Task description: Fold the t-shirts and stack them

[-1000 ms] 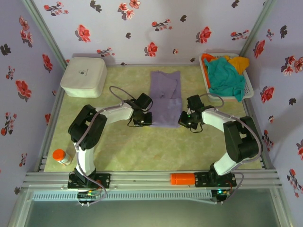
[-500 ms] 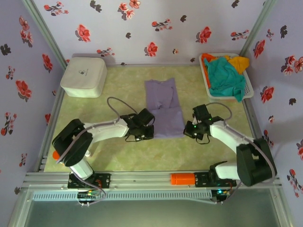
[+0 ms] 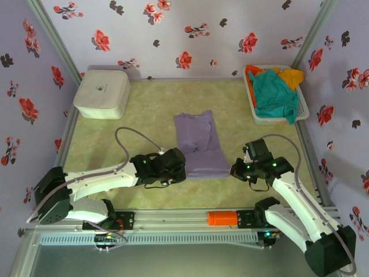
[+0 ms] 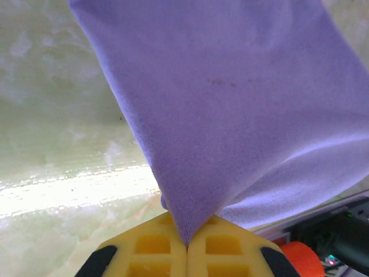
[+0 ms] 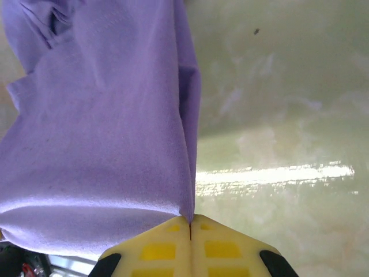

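1. Top external: the lavender t-shirt [image 3: 199, 141] is mid-table, its near end lifted off the table [image 3: 144, 115], collar end toward the back wall; the left gripper [image 3: 180, 168] is at its near-left corner and the right gripper [image 3: 235, 170] at its near-right corner; the black wrist bodies cover the fingertips here, so the pinch is hard to make out from above.
2. Left wrist: the yellow pads [image 4: 153, 248] are pressed together with a corner of lavender cloth clamped in the seam; the cloth fans out taut from the pinch; the shirt is cut off at the top and right edges of frame.
3. Right wrist: the yellow pads [image 5: 155, 251] are likewise closed on the shirt's edge; the cloth spreads left and runs out of frame; bare green table with a glare stripe on the right.
4. Top external gives the shirt's whole outline and both arms; the wrist views give the clamped corners and the weave close up.
5. Far-right corner: a white basket [image 3: 275, 120] holds a teal shirt [image 3: 274, 92] heaped over an orange shirt [image 3: 252, 72] and a yellow shirt [image 3: 291, 75], both mostly hidden.
6. A white box [image 3: 102, 93] sits far left; an orange block [image 3: 222, 218] sits on the near rail; left wrist shows a blurred orange shape [image 4: 300, 257] cut off at the bottom right, too unclear to identify.
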Tool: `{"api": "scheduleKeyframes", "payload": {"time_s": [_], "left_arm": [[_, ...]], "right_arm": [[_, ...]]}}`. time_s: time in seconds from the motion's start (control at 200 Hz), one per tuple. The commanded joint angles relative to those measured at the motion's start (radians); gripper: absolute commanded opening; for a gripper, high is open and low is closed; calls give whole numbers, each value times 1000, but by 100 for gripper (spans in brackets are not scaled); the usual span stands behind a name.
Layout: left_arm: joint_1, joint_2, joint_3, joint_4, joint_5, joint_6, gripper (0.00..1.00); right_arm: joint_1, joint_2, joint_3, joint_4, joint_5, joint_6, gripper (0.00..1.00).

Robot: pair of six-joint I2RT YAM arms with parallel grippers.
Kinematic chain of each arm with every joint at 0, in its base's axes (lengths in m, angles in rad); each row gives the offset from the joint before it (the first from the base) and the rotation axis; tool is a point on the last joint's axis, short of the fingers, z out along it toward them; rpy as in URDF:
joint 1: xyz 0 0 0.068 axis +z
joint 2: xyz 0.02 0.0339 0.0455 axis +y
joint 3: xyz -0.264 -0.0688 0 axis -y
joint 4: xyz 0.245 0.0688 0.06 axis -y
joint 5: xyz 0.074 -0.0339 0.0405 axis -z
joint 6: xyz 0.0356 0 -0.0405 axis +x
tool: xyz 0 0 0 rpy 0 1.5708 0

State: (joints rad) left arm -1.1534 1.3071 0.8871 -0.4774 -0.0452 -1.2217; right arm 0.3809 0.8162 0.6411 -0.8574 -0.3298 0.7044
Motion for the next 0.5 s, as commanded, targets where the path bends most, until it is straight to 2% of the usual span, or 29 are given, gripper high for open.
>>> {"api": "scheduleKeyframes", "payload": {"time_s": [0.0, 0.22, 0.495], "left_arm": [[-2, -65, 64, -167, -66, -49, 0], [58, -123, 141, -264, -85, -7, 0], [169, -169, 102, -219, -14, 26, 0]], "right_arm": [[3, -5, 107, -123, 5, 20, 0], [1, 109, 294, -162, 29, -24, 0], [2, 215, 385, -111, -4, -25, 0]]}}
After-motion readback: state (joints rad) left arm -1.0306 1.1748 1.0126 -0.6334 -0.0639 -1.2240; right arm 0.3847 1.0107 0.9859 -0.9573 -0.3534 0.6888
